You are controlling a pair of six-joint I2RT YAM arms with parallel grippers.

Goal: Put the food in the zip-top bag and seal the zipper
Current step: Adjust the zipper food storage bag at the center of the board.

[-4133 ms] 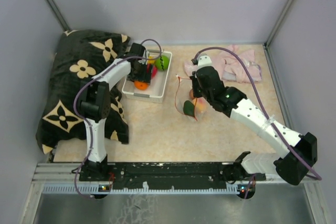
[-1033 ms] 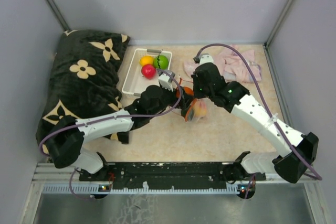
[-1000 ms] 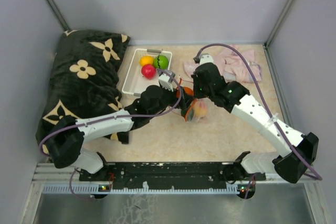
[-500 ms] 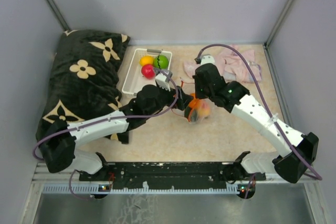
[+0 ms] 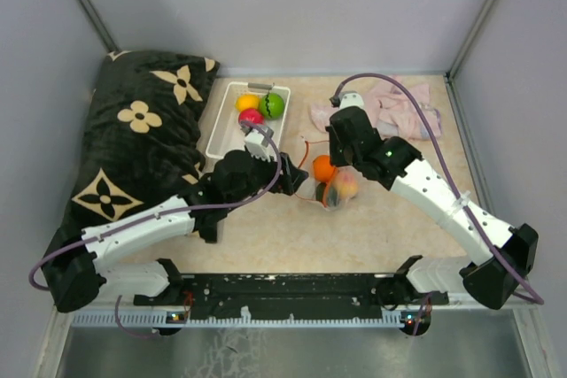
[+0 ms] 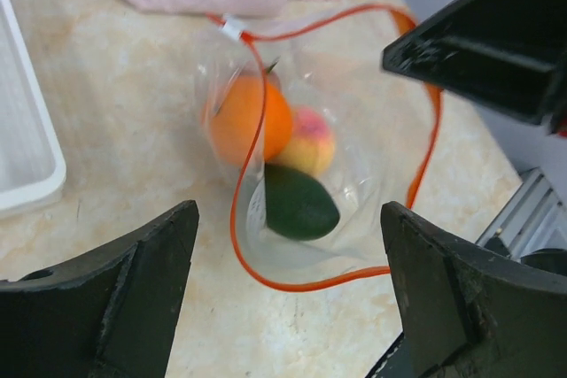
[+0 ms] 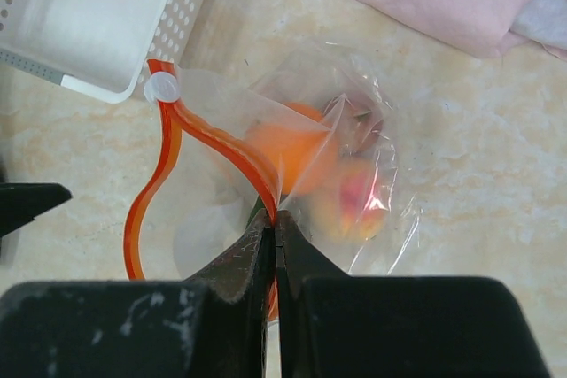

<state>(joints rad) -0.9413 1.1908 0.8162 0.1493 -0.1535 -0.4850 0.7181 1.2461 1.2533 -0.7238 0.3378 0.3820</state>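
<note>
Right pincer (image 7: pixel 273 219) is pinched tight on the red-orange zipper (image 7: pixel 146 188) at the mouth of the zip-top bag (image 7: pixel 221 99), its two fingers pressed together with the strip between them, so the mouth stands as an open loop. Left pincer (image 6: pixel 288 214) is spread wide with nothing in it, hanging just at 9 o'clock of the bag in the overhead view and facing that mouth. Inside the clear plastic lie an orange fruit (image 6: pixel 246 117), a peach piece (image 6: pixel 306 143) and a dark green piece (image 6: pixel 297 204), bunched together on the bench (image 5: pixel 354 236). At 11 o'clock of the bag sits the white basket (image 5: pixel 221 143), holding a yellow piece (image 5: pixel 248 102), a red piece (image 5: pixel 252 116) and a bright green piece (image 5: pixel 274 105). A pink cloth (image 5: pixel 399 108) lies at 1 o'clock and a black flowered pillow (image 5: pixel 142 139) at 9 o'clock.
</note>
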